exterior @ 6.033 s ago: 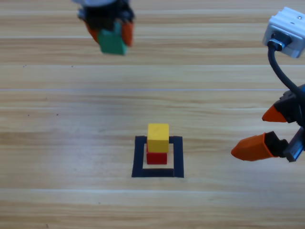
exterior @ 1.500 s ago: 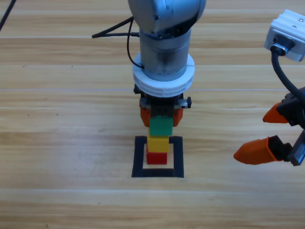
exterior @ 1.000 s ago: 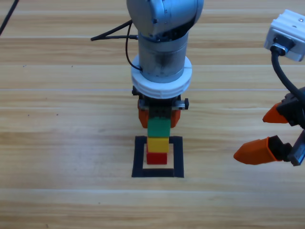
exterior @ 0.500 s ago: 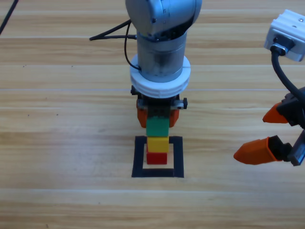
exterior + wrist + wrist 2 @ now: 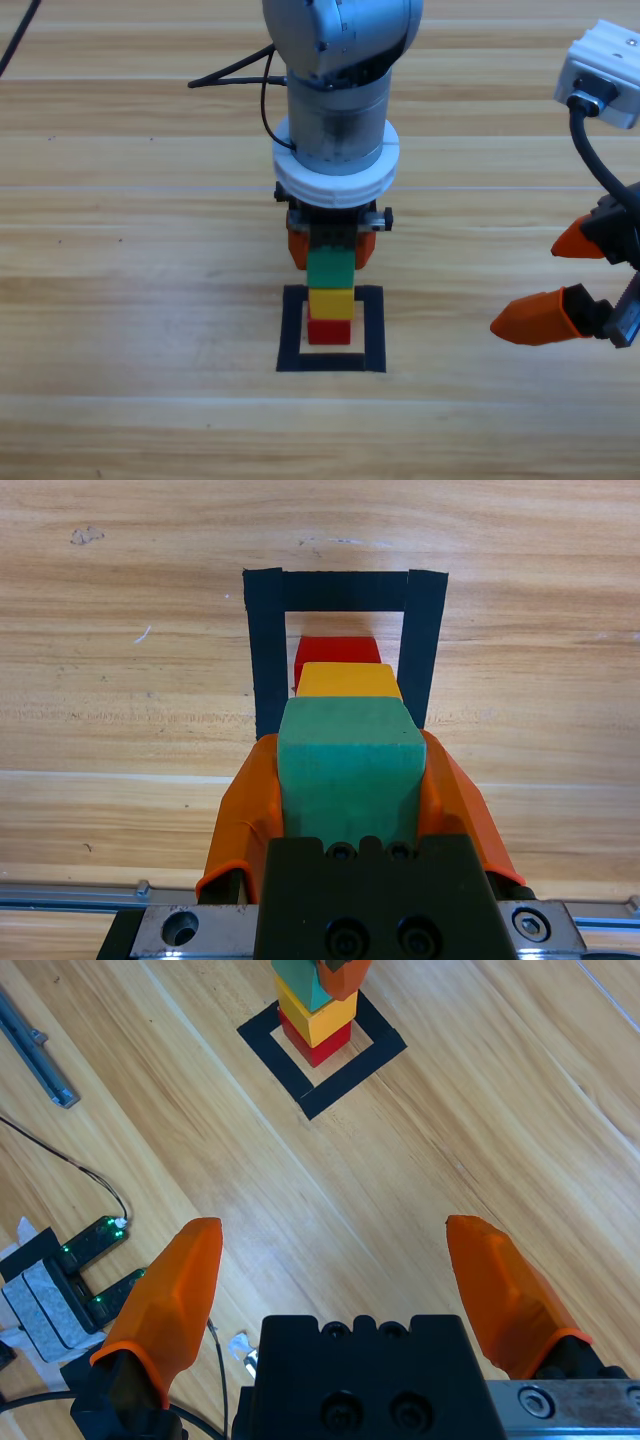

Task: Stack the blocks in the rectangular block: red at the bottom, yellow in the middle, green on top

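Carried in from the table's far edge six seconds before, green cube [image 5: 330,270] sat atop yellow cube [image 5: 330,302] and red cube [image 5: 329,331] inside black tape square [image 5: 292,330], left gripper [image 5: 331,245] clamped on green, right gripper [image 5: 560,277] spread wide and empty near right edge of wooden table [image 5: 130,300]

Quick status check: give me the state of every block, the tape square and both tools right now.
Red: flat on the table inside the square, bottom of the stack.
Yellow: on red, middle.
Green: on yellow, top, gripped by the left tool.
Square: flat on the table, around the stack.
Left tool: shut on green, not yet released.
Right tool: open, empty, waiting at the right edge.
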Available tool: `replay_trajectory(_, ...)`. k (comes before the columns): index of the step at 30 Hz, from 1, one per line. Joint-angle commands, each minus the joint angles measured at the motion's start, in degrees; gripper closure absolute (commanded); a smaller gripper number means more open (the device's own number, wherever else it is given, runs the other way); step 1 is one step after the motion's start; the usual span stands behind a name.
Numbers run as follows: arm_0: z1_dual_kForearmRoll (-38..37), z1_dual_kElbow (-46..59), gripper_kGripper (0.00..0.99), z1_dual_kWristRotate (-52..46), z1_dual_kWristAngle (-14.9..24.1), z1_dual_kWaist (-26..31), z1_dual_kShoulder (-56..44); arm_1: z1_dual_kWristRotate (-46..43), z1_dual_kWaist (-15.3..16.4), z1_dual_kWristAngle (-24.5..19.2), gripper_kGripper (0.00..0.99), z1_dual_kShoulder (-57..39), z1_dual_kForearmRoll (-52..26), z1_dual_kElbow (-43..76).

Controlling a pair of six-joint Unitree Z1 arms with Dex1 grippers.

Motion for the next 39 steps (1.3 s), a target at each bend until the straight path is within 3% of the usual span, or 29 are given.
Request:
replay_trajectory(1, -0.63, 1.67, 0.990, 0.66, -0.61, 0.92, 2.14, -0.30, -1.30, -0.25, 0.000, -0.01, -0.52, 1.64)
replay_trajectory(6, -2.04, 3.25, 0.990, 0.84, -0.61, 0.92, 1.70, -0.30, -1.30, -0.25, 0.000, -0.01, -0.52, 1.64)
replay_trajectory(9, -7.66, 10.28, 0.990, 1.37, -1.22, 0.84, -1.29, -0.30, -1.30, -0.25, 0.000, -0.01, -0.52, 1.64)
replay_trajectory(14, -13.73, 17.49, 0.649, 2.16, -1.31, 0.92, -6.91, -0.30, -1.30, -0.25, 0.000, -0.01, -0.52, 1.64)
replay_trajectory(16, -14.61, 18.63, 0.404, 2.25, -1.40, 0.84, -8.14, -0.30, -1.30, -0.25, 0.000, -0.01, -0.43, 1.64)
replay_trajectory(18, -14.69, 20.13, 0.083, 2.07, -1.31, 0.92, -9.46, -0.30, -1.30, -0.25, 0.000, -0.01, -0.52, 1.64)
replay_trajectory(19, -14.69, 21.18, 0.010, 2.07, -1.22, 0.84, -10.51, -0.30, -1.30, -0.25, 0.000, -0.01, -0.52, 1.64)
replay_trajectory(29, -12.41, 19.95, 0.000, 4.09, -0.70, 0.84, -12.89, -0.30, -1.30, -0.25, 0.000, -0.01, -0.52, 1.64)
replay_trajectory(35, -5.20, 7.29, 0.000, 5.41, 1.15, 0.04, -11.04, -0.30, -1.30, -0.25, 0.000, -0.10, -0.43, 1.73)
replay_trajectory(39, 0.60, -3.08, 0.000, 7.43, 4.84, -1.98, -12.36, -0.30, -1.30, -0.34, 0.000, -0.27, -0.43, 1.73)
